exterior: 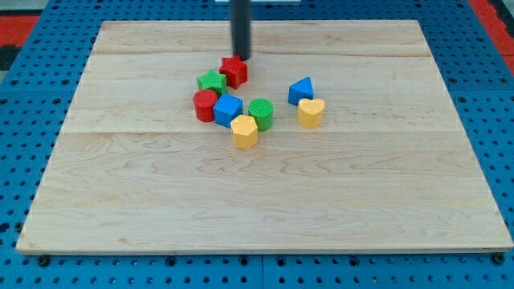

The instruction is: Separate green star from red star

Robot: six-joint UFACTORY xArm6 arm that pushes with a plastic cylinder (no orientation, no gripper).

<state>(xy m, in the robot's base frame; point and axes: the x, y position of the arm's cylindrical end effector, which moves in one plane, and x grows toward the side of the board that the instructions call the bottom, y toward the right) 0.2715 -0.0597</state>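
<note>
The red star [234,71] sits on the wooden board [265,193] near the view's top centre. The green star [211,82] lies just to its lower left, touching it. My tip [242,58] is at the red star's upper right edge, touching or nearly touching it. The dark rod rises straight up out of the view's top.
A red cylinder [206,105], a blue cube [227,109], a green cylinder [260,114] and a yellow hexagonal block [244,132] cluster just below the stars. A blue triangle [301,90] and a yellow heart [311,112] lie to the right.
</note>
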